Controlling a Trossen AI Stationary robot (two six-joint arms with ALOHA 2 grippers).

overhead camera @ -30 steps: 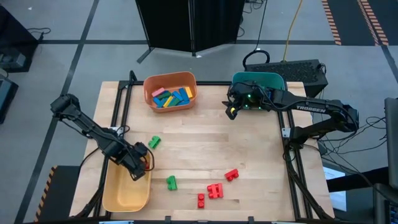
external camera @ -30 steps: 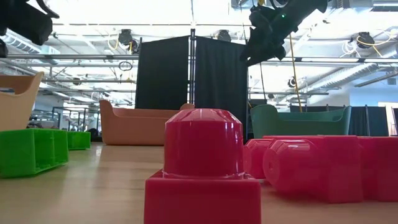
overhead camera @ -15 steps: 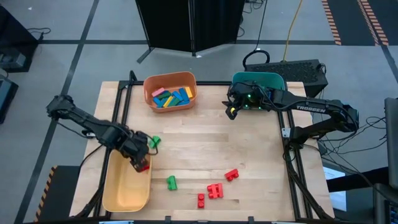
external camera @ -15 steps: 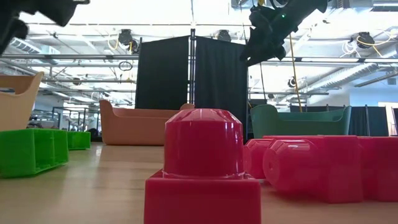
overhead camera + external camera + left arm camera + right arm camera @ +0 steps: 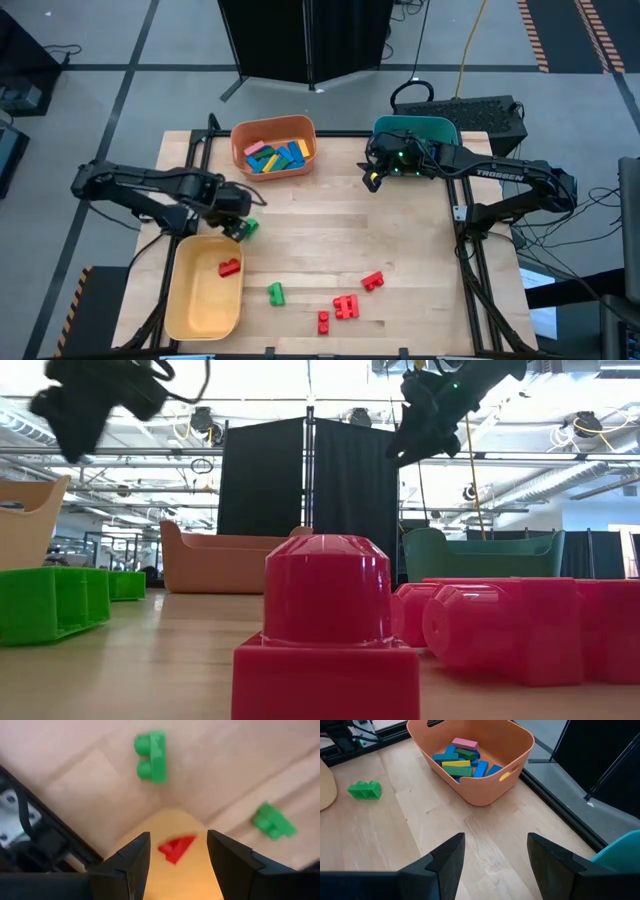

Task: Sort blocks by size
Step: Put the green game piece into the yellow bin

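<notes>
My left gripper [image 5: 238, 212] [image 5: 177, 836] hangs open above the far right corner of the yellow bin [image 5: 178, 300], pointing down, with nothing between its fingers. A red block [image 5: 230, 267] [image 5: 176, 848] lies on the bin's floor. One green block [image 5: 250, 227] [image 5: 151, 763] lies on the table right beside the gripper, and another [image 5: 275, 293] lies nearer the front. Three red blocks [image 5: 346, 306] lie near the front edge. My right gripper [image 5: 372, 178] [image 5: 496, 840] waits open, high above the table's far right, beside the teal bin [image 5: 415, 128].
An orange bin [image 5: 273, 146] [image 5: 470, 785] with several blue, green, yellow and pink blocks stands at the far edge. A black metal frame [image 5: 195, 180] runs along the table's left and right sides. Bare wood lies between the bins and the front blocks.
My left gripper has gone from over the yellow bin's right wall toward the table's far edge and up, rolling a little. The red block that showed beside its fingers has stayed behind and lies uncovered on the bin's floor.
</notes>
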